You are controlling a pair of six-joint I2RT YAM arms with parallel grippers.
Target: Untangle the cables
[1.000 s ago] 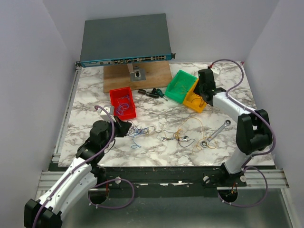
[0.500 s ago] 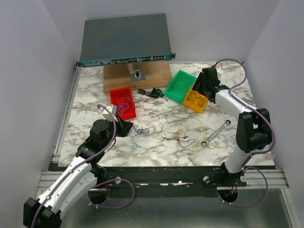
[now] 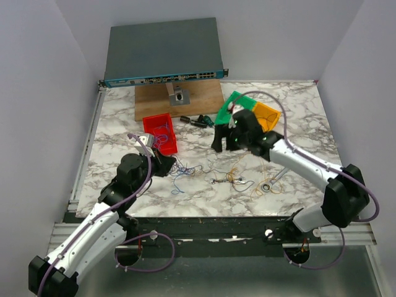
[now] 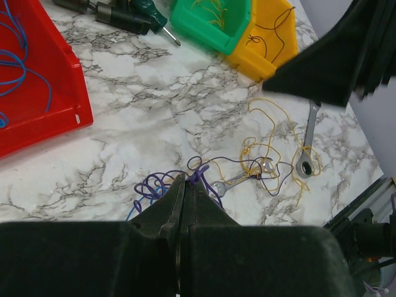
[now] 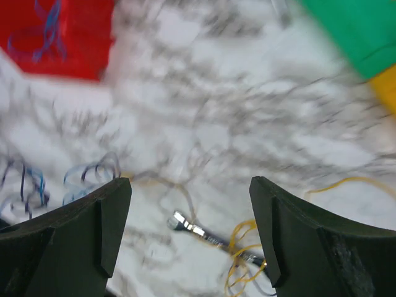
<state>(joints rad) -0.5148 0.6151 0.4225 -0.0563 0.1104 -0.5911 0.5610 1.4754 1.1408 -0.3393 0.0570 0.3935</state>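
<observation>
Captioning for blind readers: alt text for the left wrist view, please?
The left gripper, jaws shut, meets a purple-blue wire tangle on a marble table. Beyond, yellow wires loop around a wrench; a red bin, green bin and yellow bin sit behind.

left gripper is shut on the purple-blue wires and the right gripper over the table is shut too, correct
Not quite. The right gripper is open: the right wrist view shows its jaws wide apart with nothing between them. The left gripper is indeed shut on the purple-blue cables.

Top view high, from near edge; wrist views low, sharing cables (image 4: 197, 175).
</observation>
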